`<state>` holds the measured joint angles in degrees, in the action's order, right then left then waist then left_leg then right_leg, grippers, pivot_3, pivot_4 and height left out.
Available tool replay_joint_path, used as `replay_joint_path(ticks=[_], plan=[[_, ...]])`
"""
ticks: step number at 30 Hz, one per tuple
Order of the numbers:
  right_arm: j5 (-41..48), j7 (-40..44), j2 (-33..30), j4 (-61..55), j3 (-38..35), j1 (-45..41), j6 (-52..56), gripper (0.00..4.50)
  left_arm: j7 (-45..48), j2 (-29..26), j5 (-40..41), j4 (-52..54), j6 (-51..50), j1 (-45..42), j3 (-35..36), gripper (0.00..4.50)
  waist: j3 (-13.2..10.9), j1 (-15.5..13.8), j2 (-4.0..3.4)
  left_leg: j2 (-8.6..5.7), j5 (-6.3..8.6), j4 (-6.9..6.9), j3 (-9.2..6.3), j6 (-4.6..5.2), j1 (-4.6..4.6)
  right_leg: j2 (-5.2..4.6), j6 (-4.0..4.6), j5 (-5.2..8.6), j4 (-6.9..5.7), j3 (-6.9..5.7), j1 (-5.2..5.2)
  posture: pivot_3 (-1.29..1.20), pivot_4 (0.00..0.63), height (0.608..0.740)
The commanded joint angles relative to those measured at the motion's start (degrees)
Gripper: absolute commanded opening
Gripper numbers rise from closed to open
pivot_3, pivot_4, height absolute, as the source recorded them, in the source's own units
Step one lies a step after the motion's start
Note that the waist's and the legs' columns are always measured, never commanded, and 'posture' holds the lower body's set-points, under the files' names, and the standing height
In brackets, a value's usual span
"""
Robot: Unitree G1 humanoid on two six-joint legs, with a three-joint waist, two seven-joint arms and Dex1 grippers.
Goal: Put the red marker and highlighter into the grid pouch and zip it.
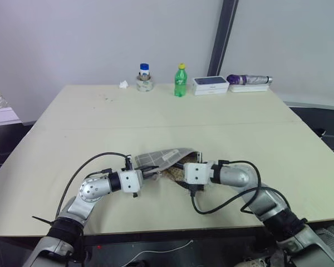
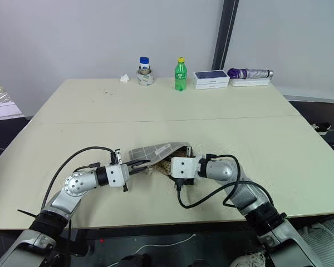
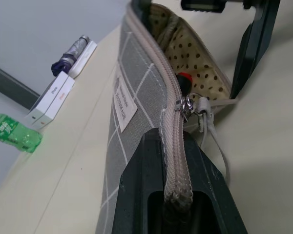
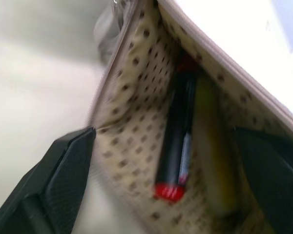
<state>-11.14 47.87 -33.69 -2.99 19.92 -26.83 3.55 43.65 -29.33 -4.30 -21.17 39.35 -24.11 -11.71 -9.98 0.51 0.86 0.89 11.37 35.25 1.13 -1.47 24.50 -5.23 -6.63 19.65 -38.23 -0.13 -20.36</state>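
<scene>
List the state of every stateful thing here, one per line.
grid pouch: unzipped, mouth open
red marker: inside the pouch
highlighter: inside, beside the marker
left gripper: shut on the pouch's zipper end
right gripper: open at the pouch mouth
green bottle: upright, capped

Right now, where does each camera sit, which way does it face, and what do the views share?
Head views: look down over both arms at the table and pouch.
Left wrist view: along the left fingers, shut on the pouch's zipper edge.
Right wrist view: between the right fingers, open, into the pouch at the red marker and highlighter.
Shared: the pouch.
</scene>
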Motion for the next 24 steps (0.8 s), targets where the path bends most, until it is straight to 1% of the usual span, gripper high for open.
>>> replay_joint_path(ticks=[1, 4, 7, 9, 11, 12, 15, 19, 21, 24], plan=[[5.03, 2.46, -2.71, -6.66, -5.79, 1.41, 3.63, 4.38, -0.57, -0.59, 0.95, 0.96, 1.41, 0.38, 0.86, 0.0, 0.0, -0.07, 0.0, 0.0, 0.0, 0.0, 0.0, 0.0, 0.01, -0.01, 0.0, 0.0, 0.0, 0.0, 0.0, 0.0, 0.15, 0.74], [14.08, 3.67, -1.89, -11.8, -11.81, 4.01, 10.14, 4.38, -1.38, -0.12, 0.56, 0.53, 0.99, 0.34, 0.87, 0.0, 0.0, 0.04, 0.0, 0.01, 0.0, 0.0, -0.01, 0.0, 0.0, -0.01, 0.0, 0.0, 0.01, 0.0, 0.01, 0.0, 0.15, 0.74], [23.37, 4.5, -1.3, -17.21, -16.28, 7.39, 21.8, 4.38, -2.85, 0.58, -0.86, 0.02, 0.35, 0.03, 0.55, 0.0, 0.0, 0.02, 0.0, 0.03, 0.0, -0.02, -0.02, 0.0, 0.0, -0.01, 0.0, 0.0, 0.01, 0.0, 0.03, 0.0, 0.15, 0.74], [29.54, 6.04, -2.27, -21.28, -17.64, 10.76, 29.96, 4.38, -3.93, 0.89, -2.58, -0.23, 0.08, -0.04, -0.04, 0.0, 0.0, -0.13, 0.01, 0.03, 0.0, -0.01, -0.03, 0.01, 0.0, -0.03, 0.0, 0.0, 0.02, -0.01, 0.05, 0.0, 0.15, 0.74], [33.43, 5.84, -2.27, -23.87, -17.45, 14.22, 36.25, 4.38, -5.11, 1.7, -3.9, -0.1, -0.25, 0.16, -0.61, 0.0, 0.01, -0.26, 0.02, 0.02, 0.01, -0.01, -0.04, 0.02, 0.0, -0.05, 0.0, 0.0, 0.02, -0.01, 0.06, 0.0, 0.15, 0.74], [34.43, 5.05, -1.58, -24.43, -17.01, 15.26, 37.66, 4.38, -5.35, 2.0, -4.34, 0.1, -0.36, 0.16, -0.96, 0.0, 0.01, -0.23, 0.02, 0.02, 0.01, -0.01, -0.04, 0.02, -0.01, -0.05, 0.0, 0.0, 0.02, -0.01, 0.07, 0.0, 0.15, 0.74], [35.21, -1.37, 4.59, -22.19, -15.8, 14.69, 40.9, 4.38, -6.12, 3.02, -4.56, 0.6, -1.88, -0.69, -1.05, 0.0, 0.01, 0.17, 0.02, 0.02, 0.01, 0.01, -0.04, 0.02, -0.02, -0.04, 0.0, 0.0, -0.02, -0.01, 0.04, 0.0, 0.15, 0.74], [31.08, -6.35, 10.02, -16.63, -10.88, 13.08, 39.58, 4.38, -6.39, 3.09, -5.83, 0.68, -1.71, -2.06, -1.23, 0.0, 0.01, 0.15, 0.02, 0.01, 0.01, 0.0, -0.06, 0.02, -0.03, 0.03, 0.02, -0.01, -0.06, 0.0, 0.0, 0.0, 0.15, 0.74], [32.81, -8.77, 14.22, -13.44, -11.69, 11.46, 40.92, 4.38, -6.47, 2.68, -6.94, 0.55, -1.06, -2.58, -1.54, 0.0, 0.01, 0.11, 0.02, -0.03, 0.01, 0.0, -0.04, 0.02, -0.01, 0.01, 0.02, -0.01, -0.03, 0.0, 0.0, 0.0, 0.15, 0.74], [33.37, -10.22, 19.74, -6.62, -12.1, 8.04, 38.9, 4.38, -6.91, 2.58, -7.9, 0.04, -0.9, -3.89, -1.54, 0.0, 0.02, 0.09, 0.02, -0.04, 0.01, -0.01, -0.02, 0.02, 0.01, 0.01, 0.01, -0.01, -0.04, 0.0, -0.02, 0.0, 0.15, 0.74]])
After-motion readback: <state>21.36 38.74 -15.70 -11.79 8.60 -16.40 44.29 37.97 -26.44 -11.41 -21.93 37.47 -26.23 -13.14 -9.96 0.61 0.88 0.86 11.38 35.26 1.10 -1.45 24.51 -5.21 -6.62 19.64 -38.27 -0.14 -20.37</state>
